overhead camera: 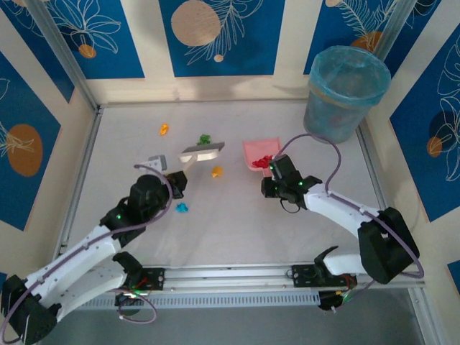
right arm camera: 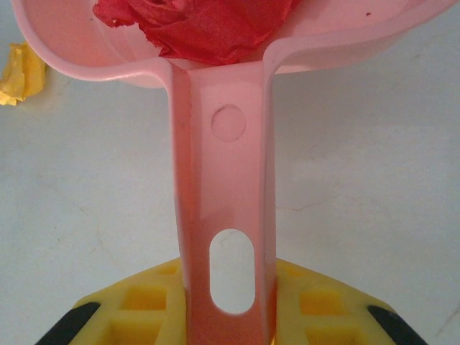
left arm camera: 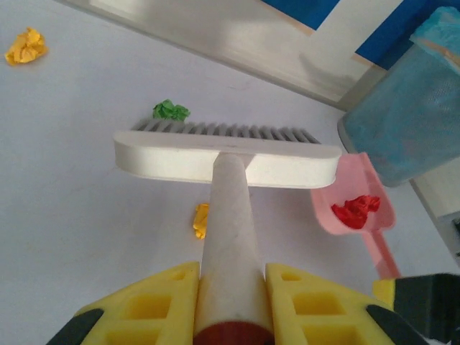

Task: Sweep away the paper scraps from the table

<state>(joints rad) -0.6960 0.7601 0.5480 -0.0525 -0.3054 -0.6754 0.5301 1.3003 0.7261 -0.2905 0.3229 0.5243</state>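
Brush (left arm camera: 226, 154) and dustpan (overhead camera: 253, 149) were each gripped by one arm. The left gripper (left arm camera: 231, 305) was clamped on the brush's pale handle, with the head well above the table (overhead camera: 237, 230) and the bristles turned toward the far wall. The right gripper (right arm camera: 230, 313) was clenched on the pink dustpan's handle, the pan resting on the table to the right of the brush. Of the paper scraps (overhead camera: 216, 171), a red wad (left arm camera: 356, 210) sat inside the dustpan. A green wad (left arm camera: 170, 111) lay just beyond the bristles, and an orange wad (left arm camera: 202, 219) lay on the near side of the head beside the handle. Another orange wad (overhead camera: 164, 129) lay farther left, a cyan wad (overhead camera: 182, 208) lay near the left arm, and a blue-lined bin (overhead camera: 345, 93) stood in the far right corner.
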